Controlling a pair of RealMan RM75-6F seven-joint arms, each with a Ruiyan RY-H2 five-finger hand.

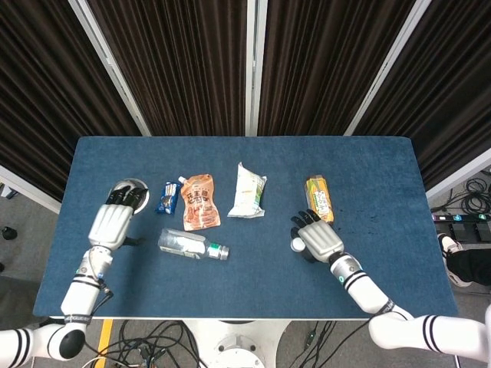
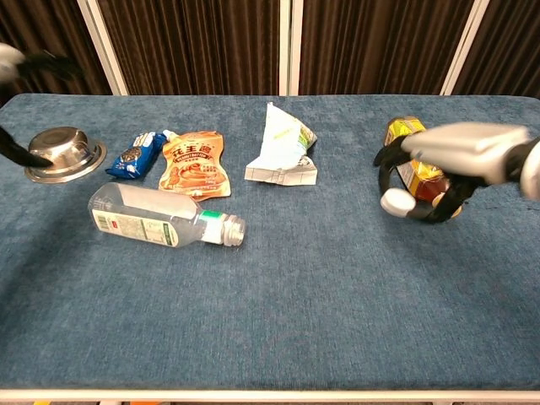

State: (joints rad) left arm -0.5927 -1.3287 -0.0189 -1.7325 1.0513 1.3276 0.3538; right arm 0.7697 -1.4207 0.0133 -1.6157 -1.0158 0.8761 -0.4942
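Note:
A clear plastic bottle (image 1: pixel 192 245) without a cap lies on its side on the blue table (image 1: pixel 253 284), its open neck pointing right (image 2: pixel 228 229). My left hand (image 1: pixel 113 224) hovers to its left, holding nothing, with fingers spread toward a steel bowl (image 1: pixel 128 194). In the chest view only its dark fingers (image 2: pixel 24 153) show at the left edge by the bowl (image 2: pixel 66 153). My right hand (image 1: pixel 318 238) pinches a white cap (image 1: pixel 298 244) low over the table. Just behind that hand lies a yellow tea bottle (image 1: pixel 318 198), partly hidden in the chest view (image 2: pixel 403 133).
Between the bowl and the tea bottle lie a blue cookie packet (image 1: pixel 168 197), an orange pouch (image 1: pixel 200 201) and a white-green snack bag (image 1: pixel 248 192). Dark curtains hang behind the table's far edge. Cables trail on the floor below the near edge.

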